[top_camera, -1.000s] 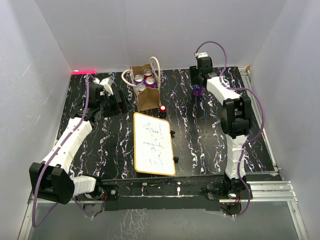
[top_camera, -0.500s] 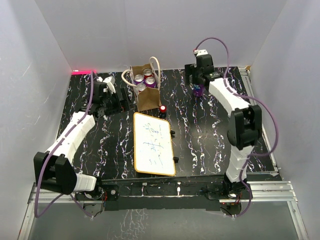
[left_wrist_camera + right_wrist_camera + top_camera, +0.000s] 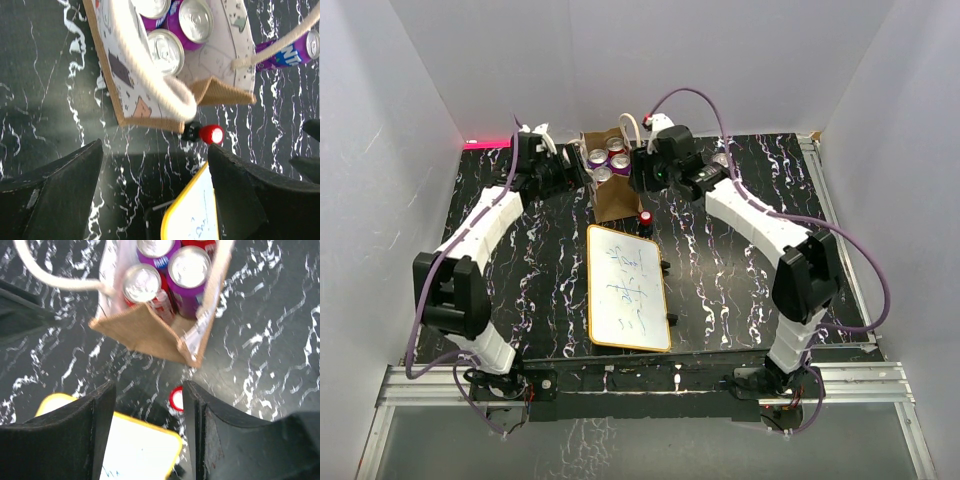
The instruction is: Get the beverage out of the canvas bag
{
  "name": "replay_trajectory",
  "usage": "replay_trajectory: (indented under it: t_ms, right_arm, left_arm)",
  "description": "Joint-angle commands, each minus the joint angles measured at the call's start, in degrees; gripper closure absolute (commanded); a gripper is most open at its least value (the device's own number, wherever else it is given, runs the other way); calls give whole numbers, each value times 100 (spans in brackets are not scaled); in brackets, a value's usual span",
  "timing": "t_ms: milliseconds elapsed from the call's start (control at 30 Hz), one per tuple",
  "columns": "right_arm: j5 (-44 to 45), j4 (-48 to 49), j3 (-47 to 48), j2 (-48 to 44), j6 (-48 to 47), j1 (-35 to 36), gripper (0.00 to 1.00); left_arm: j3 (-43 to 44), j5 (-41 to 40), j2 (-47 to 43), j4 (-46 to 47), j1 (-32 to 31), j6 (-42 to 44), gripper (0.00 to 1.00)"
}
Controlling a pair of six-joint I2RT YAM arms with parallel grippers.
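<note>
White walls box in a black, white-veined table (image 3: 740, 270). The canvas bag (image 3: 615, 203) stands far centre with two cream handles (image 3: 145, 65) and four cans (image 3: 597, 157) inside. Near it lie one yellow-framed whiteboard (image 3: 628, 288), its scribbles unreadable, and one red-capped marker (image 3: 646, 217). The left wrist view shows a fifth, purple can (image 3: 287, 50) on the table right of the bag; its white lettering is illegible. The left gripper (image 3: 155, 190) gapes wide and empty left of the bag. The right gripper (image 3: 148, 435) stands narrower, also empty, at the bag's right.
</note>
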Motion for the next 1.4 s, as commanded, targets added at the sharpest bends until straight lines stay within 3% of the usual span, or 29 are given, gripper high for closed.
replay_trajectory:
  t_ms: [0,233,467,767,967,1367]
  right_arm:
    - [8,438,1058,519,117,110,45]
    - [102,32,2479,1601,-94,199,56]
    - [511,-190,3488,2422,-244,248,56]
    - [1515,-531,4424,3277,-714,343,46]
    - [1867,-416,4492,3485,-1056,394,39]
    - [2179,-189,4962,4116,-1093,395,29]
  left_arm:
    - [578,-51,373,135,37,69,18]
    - [818,-74,720,391,36,28,29]
    - [1149,24,1030,363,35,195,35]
    - [1084,196,1211,522,41,193,35]
    - [768,519,1158,671,39,292,50]
    - [214,1165,1049,1119,38,266,64]
